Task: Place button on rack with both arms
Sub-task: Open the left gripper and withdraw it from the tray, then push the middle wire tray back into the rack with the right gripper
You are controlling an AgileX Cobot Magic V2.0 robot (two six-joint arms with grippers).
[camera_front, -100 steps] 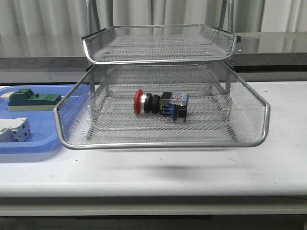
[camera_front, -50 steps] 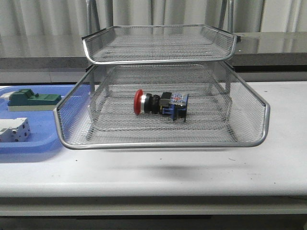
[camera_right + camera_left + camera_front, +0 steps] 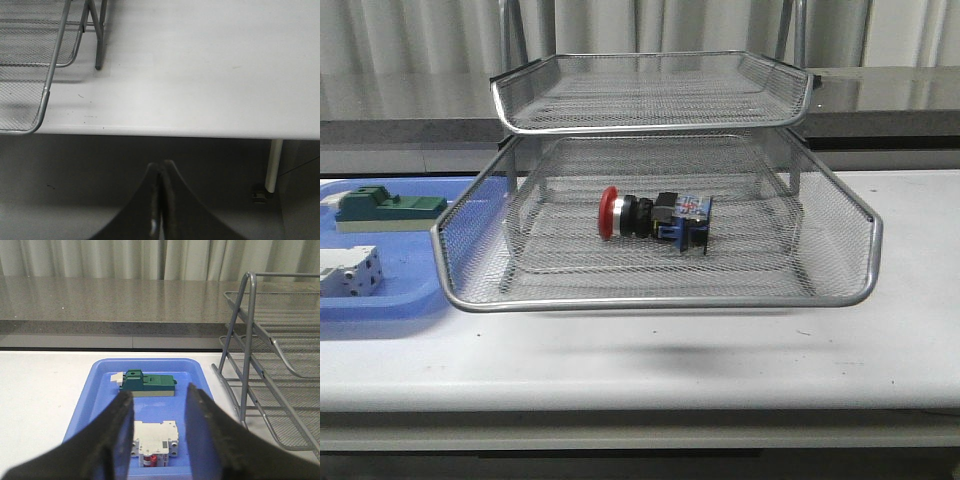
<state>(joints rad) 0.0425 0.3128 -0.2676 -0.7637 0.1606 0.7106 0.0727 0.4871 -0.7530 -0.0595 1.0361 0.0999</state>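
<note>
Button [image 3: 655, 219] lies on its side on the mesh floor of the rack's [image 3: 660, 296] lower tier, red cap toward my left, rear block toward my right. It sits near the tier's centre, well apart from the raised rim, so I judge it won't roll off; placement looks complete.

Left claw [image 3: 159, 432]: released, fingers spread, nothing between them. It hovers over the blue tray [image 3: 87, 400], looking down on the green block [image 3: 147, 383] and white block [image 3: 155, 437], both lying in the tray. Rack frame stands just beside the tray; that upright is the one thing to clear if I swing the left arm inward.

Right claw [image 3: 161, 200]: clenched, fingers pressed together, holding nothing. It hangs off the front edge of the table [image 3: 200, 75], near the rack's front corner, clear of the wire.

Neither arm shows in the front view.
</note>
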